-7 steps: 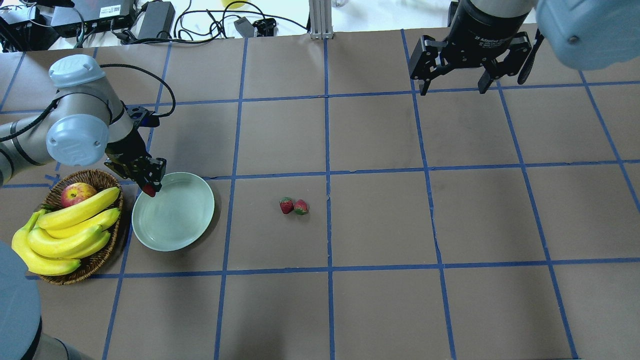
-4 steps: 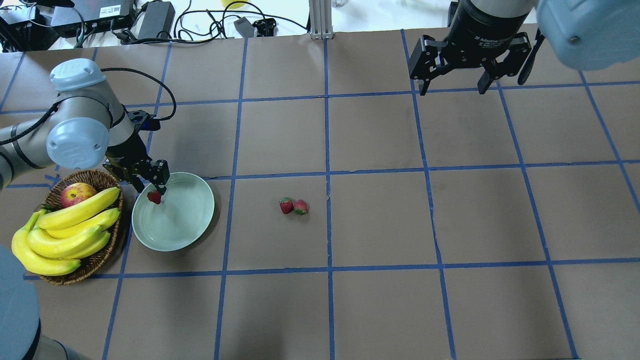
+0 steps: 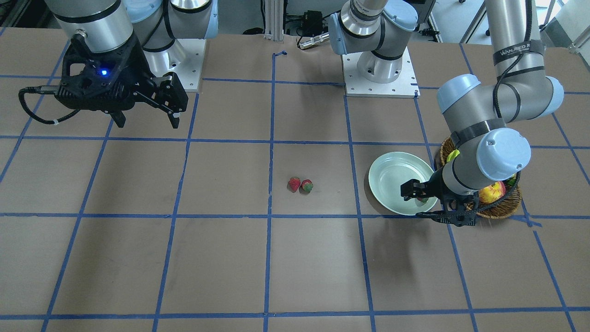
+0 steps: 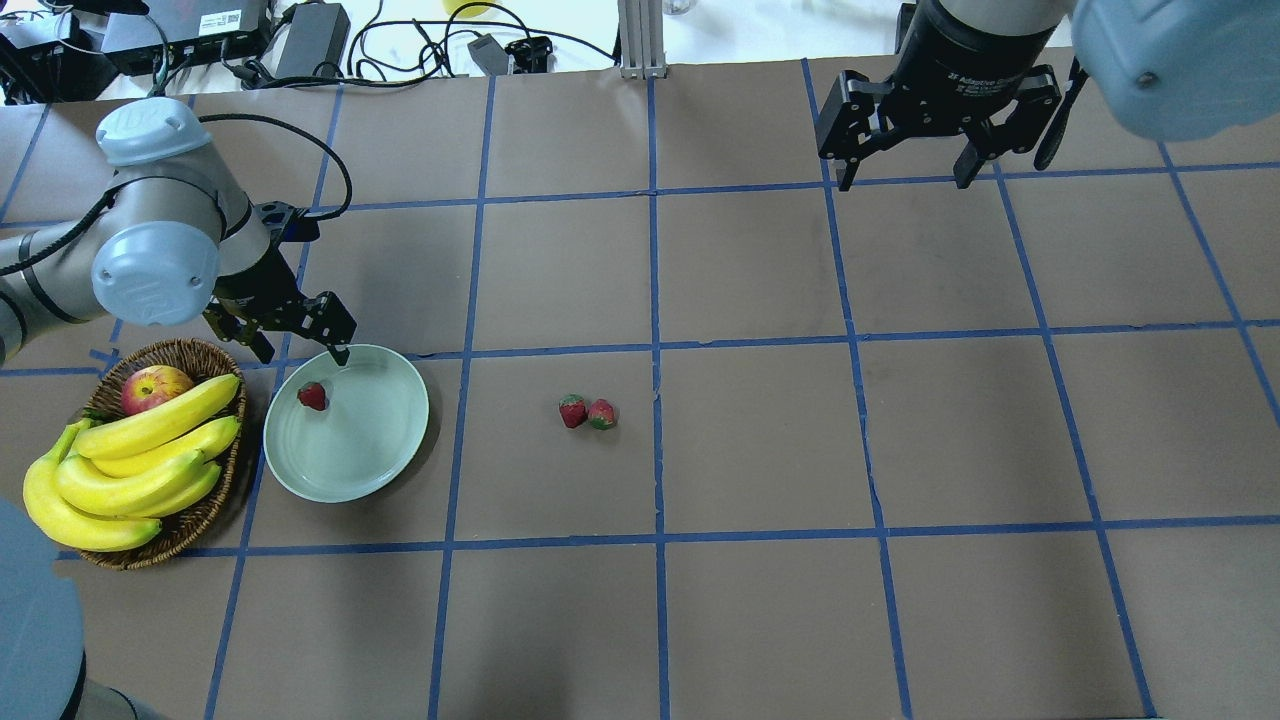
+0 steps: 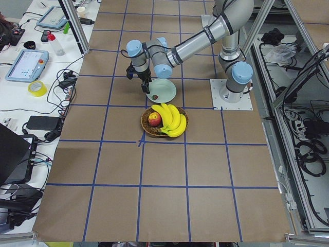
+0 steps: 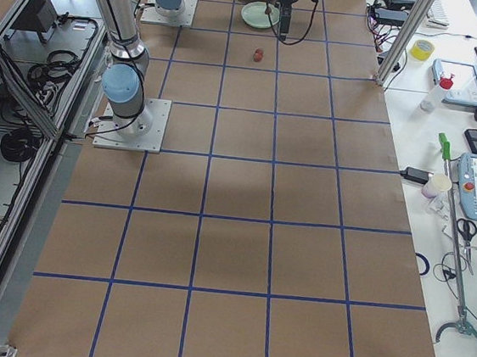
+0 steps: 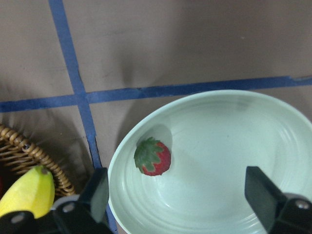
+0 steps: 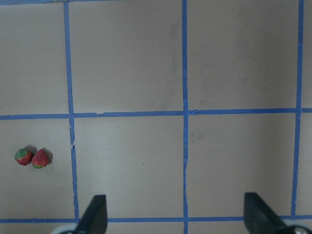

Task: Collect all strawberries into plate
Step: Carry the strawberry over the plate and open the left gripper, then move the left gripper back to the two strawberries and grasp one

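Observation:
One strawberry point(image 4: 312, 396) lies in the pale green plate point(image 4: 365, 445), near its far left rim; the left wrist view shows it too point(image 7: 152, 156), on the plate point(image 7: 219, 161). My left gripper point(image 4: 303, 352) is open and empty, just above the plate's far rim, a little off the berry. Two more strawberries point(image 4: 573, 411) point(image 4: 602, 414) lie touching on the table to the right of the plate, also in the right wrist view point(image 8: 23, 156) point(image 8: 40, 159). My right gripper point(image 4: 907, 180) is open and empty, high over the far right of the table.
A wicker basket point(image 4: 195, 515) with bananas point(image 4: 140, 450) and an apple point(image 4: 155, 388) stands right against the plate's left side. Cables and power bricks point(image 4: 310, 40) lie beyond the table's far edge.
My left gripper opened and let the strawberry drop into the plate, then drew back toward the plate's far rim. The right arm has not moved.

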`<action>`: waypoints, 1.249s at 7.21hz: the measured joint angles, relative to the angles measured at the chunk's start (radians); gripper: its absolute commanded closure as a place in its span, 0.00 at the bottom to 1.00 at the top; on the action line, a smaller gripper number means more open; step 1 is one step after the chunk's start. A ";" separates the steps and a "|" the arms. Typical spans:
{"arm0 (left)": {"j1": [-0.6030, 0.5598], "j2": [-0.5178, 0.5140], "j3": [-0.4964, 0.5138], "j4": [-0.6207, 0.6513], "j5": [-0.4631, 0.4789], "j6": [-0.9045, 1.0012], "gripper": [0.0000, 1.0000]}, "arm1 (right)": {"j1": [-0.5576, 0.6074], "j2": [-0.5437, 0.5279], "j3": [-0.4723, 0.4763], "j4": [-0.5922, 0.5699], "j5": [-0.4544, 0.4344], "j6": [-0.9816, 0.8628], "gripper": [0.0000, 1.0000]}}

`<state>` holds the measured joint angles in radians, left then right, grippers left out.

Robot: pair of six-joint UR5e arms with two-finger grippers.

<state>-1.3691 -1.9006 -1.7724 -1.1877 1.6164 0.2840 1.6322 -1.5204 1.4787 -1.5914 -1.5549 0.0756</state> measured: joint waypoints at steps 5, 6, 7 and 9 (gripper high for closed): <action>-0.278 -0.004 -0.017 0.079 -0.131 -0.326 0.00 | -0.001 0.000 0.002 0.003 -0.002 0.000 0.00; -0.308 -0.014 -0.054 0.145 -0.167 -0.366 0.00 | -0.002 0.000 0.002 0.003 -0.002 0.000 0.00; -0.321 -0.022 -0.101 0.211 -0.193 -0.387 0.00 | -0.002 0.000 0.002 0.003 -0.001 0.000 0.00; -0.328 -0.025 -0.165 0.266 -0.207 -0.399 0.00 | -0.002 0.000 0.002 0.004 -0.001 0.000 0.00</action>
<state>-1.6975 -1.9256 -1.9378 -0.9214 1.4097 -0.1146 1.6306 -1.5207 1.4803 -1.5877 -1.5555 0.0752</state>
